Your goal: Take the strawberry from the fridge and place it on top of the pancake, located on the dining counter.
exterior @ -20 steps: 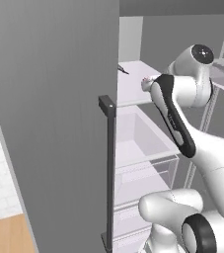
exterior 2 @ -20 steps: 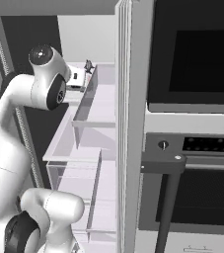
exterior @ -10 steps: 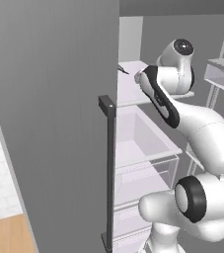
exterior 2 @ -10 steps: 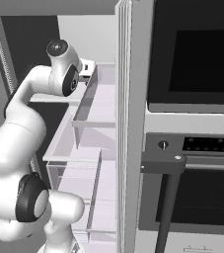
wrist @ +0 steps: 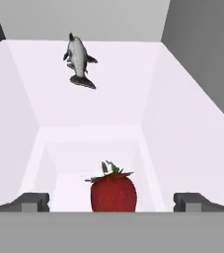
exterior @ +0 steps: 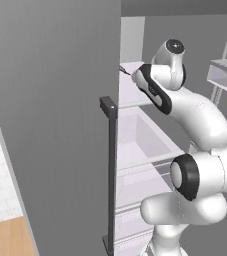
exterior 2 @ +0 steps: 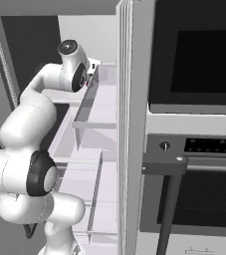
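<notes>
Inside the fridge point(exterior: 60, 100), arm's swung deeper onto the shelf; open gripper point(wrist: 111, 201) now straddles the strawberry point(wrist: 113, 191), ready to grab.

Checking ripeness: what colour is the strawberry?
Deep red with a green leafy top, clearest in the hand view.

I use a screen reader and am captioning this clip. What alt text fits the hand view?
A red strawberry with a green leafy top sits centred between the two spread fingertips of the open gripper, on a white shelf inside the fridge. Farther back on the shelf lies a small grey fish.
</notes>
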Available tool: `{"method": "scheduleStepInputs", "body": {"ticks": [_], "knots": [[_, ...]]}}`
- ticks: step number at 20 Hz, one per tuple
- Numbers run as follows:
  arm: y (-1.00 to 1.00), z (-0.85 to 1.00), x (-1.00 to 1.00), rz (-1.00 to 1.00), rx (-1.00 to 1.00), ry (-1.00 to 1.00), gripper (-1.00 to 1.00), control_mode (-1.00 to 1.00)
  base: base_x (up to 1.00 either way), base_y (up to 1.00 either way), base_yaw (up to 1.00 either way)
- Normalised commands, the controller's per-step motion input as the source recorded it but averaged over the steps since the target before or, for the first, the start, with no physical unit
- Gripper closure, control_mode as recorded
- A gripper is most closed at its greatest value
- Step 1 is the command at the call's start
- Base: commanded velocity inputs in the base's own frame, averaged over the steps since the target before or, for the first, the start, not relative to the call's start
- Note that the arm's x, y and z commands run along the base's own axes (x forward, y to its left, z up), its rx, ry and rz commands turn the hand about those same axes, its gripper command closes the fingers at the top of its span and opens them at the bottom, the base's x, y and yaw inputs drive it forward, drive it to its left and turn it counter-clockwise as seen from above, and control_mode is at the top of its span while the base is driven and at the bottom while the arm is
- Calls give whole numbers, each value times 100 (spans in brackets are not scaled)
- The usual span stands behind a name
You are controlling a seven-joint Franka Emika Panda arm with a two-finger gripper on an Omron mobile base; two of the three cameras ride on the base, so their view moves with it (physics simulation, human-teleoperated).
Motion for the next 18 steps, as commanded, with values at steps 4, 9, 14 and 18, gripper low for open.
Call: {"method": "scheduleStepInputs", "body": {"ticks": [4, 9, 14, 18], "knots": [[-2, -26, 63, 0, 0, 5, -100, -100, 0, 0, 0], [-1, -11, 31, 0, 0, 10, -100, -100, 0, 0, 0], [0, -19, 0, 0, 0, 7, -100, -100, 0, 0, 0], [0, -20, 0, 0, 0, 0, -100, -100, 0, 0, 0]]}}
